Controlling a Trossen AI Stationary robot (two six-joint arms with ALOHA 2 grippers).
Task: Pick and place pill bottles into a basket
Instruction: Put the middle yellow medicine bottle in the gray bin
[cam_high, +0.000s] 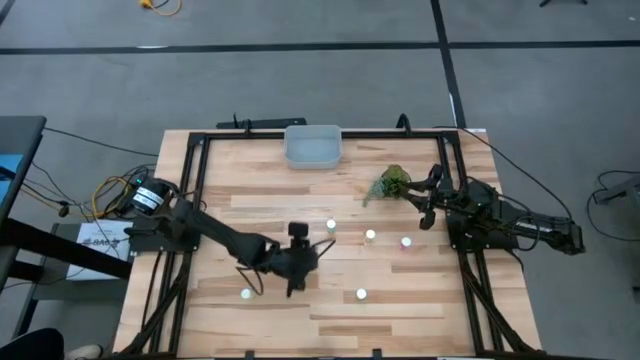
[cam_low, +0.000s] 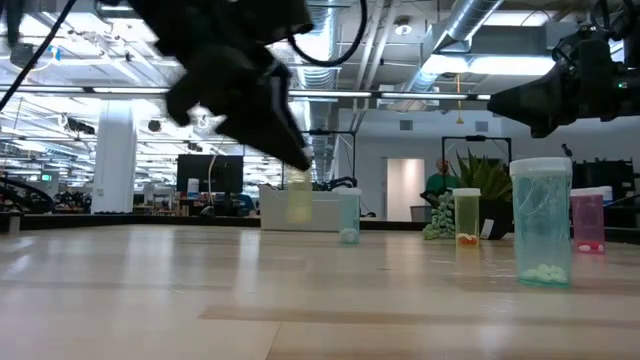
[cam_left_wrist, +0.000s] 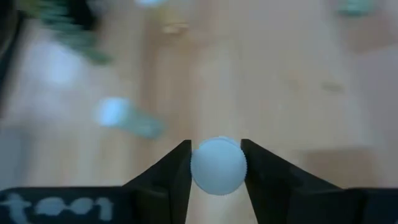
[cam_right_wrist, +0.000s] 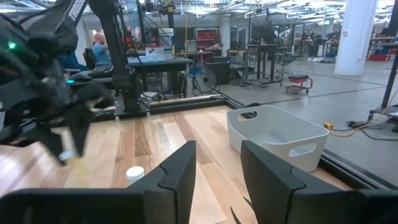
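**Left gripper clamped on one bottle, five on table**

Table (cam_high: 400, 300): one basket (cam_high: 313, 146) at the far edge, middle, apparently empty in the right wrist view. One plant (cam_high: 388, 184) near the right arm.

Two arms. Left gripper (cam_high: 296, 262) sits mid-table, fingers (cam_left_wrist: 169, 177) closed against a white-capped bottle (cam_left_wrist: 217, 166), one each side. Right gripper (cam_right_wrist: 217, 180) is parked at the right edge by the plant, fingers apart, holding nothing.

Bottles on the table: five – (cam_high: 331, 225), (cam_high: 370, 236), reddish (cam_high: 406, 242), (cam_high: 361, 294), (cam_high: 246, 294). Six total with the gripped one.
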